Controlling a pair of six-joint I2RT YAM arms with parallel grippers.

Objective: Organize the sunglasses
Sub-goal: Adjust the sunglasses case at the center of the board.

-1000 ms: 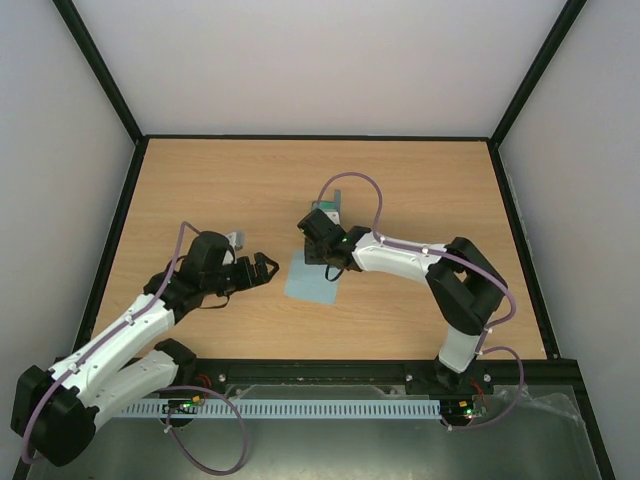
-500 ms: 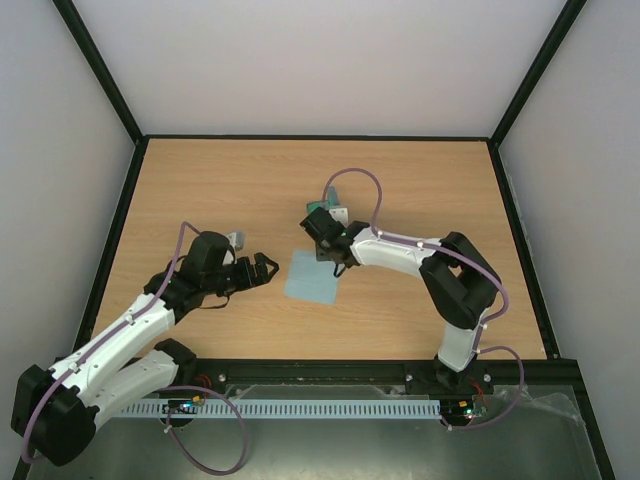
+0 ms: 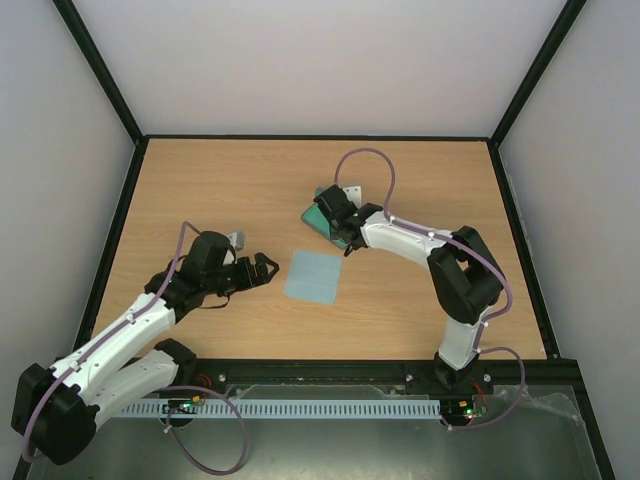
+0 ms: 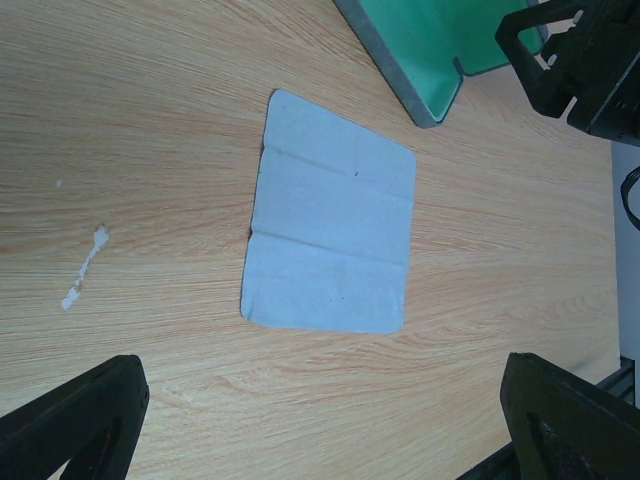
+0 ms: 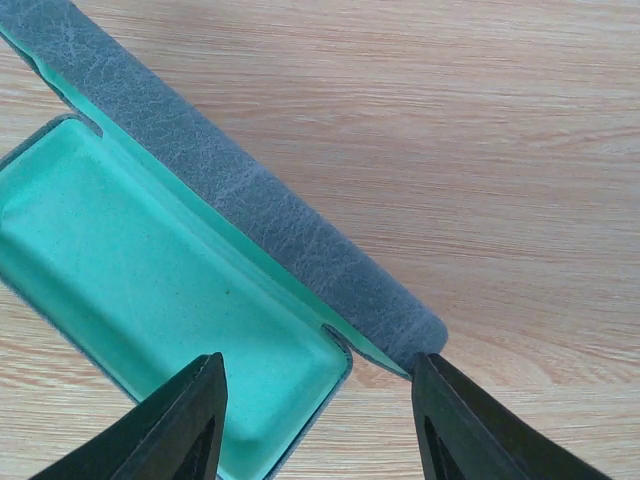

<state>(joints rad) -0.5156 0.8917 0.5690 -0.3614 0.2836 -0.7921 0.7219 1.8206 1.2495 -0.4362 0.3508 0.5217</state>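
Observation:
The sunglasses show in no view. The blue-grey hard case point(image 3: 320, 214) lies open at mid-table, its teal lining point(image 5: 150, 290) up and its lid point(image 5: 250, 200) laid back. My right gripper point(image 3: 338, 222) hovers over the case's end, open and empty, with one fingertip point(image 5: 185, 430) above the lining and the other beyond the lid. The light blue cloth point(image 3: 312, 276) lies flat near the case. My left gripper point(image 3: 262, 270) is open and empty, left of the cloth point(image 4: 330, 245). The case point(image 4: 430, 50) also shows in the left wrist view.
A small white scrap or mark point(image 4: 85, 270) is on the wooden table point(image 3: 200, 190) beside the cloth. Black frame rails point(image 3: 115, 230) border the table left, right and back.
My right gripper has moved from above the cloth's far edge back over the case. The case now lies open with its teal inside showing. The left arm has barely moved.

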